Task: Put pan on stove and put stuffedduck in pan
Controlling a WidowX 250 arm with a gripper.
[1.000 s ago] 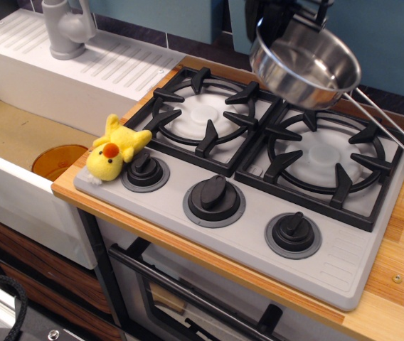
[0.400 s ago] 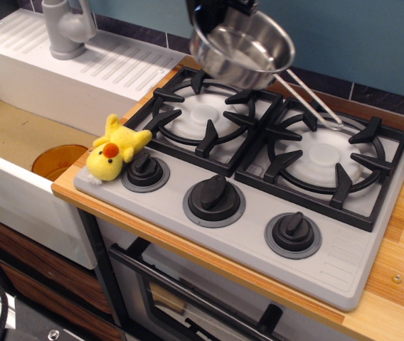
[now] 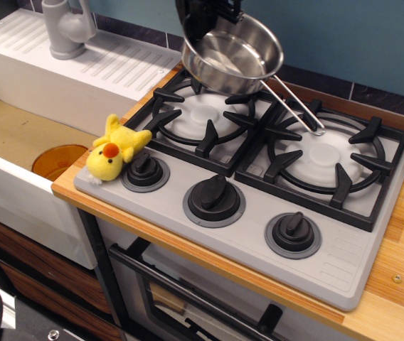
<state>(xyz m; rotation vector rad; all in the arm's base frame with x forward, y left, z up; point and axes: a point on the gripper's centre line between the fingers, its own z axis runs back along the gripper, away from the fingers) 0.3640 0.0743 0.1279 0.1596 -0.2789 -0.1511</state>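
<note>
Right now: steel pan [image 3: 232, 55] up in the air, tilted, above the back edge of the left burner grate [image 3: 203, 114], not resting on it as far as can be told. Wire loop handle [image 3: 296, 106] pointing down and right, tip over the inner edge of the right burner grate [image 3: 326, 158]. Pan empty, shiny inside. Black gripper [image 3: 208, 14] at the pan's far rim at the top of the view, clamped on that rim and carrying the pan; fingers mostly hidden behind the pan wall. Grey stove [image 3: 259, 227] below, both grates bare. Three black knobs along the front: left knob [image 3: 145, 170], middle knob [image 3: 214, 199], right knob [image 3: 292, 233]. Yellow plush duck [image 3: 115, 149] lying at the stove's front left corner, orange beak up, body touching the left knob and partly on the wooden counter [image 3: 394, 277]. Well apart from the pan. Left of the counter, white sink [image 3: 17, 192] with an orange drain disc [image 3: 58, 159]; behind it a ribbed white drainboard [image 3: 81, 67] and a grey tap [image 3: 65, 28]. Blue wall [image 3: 373, 42] behind. Oven door handle [image 3: 188, 298] under the stove front.
</note>
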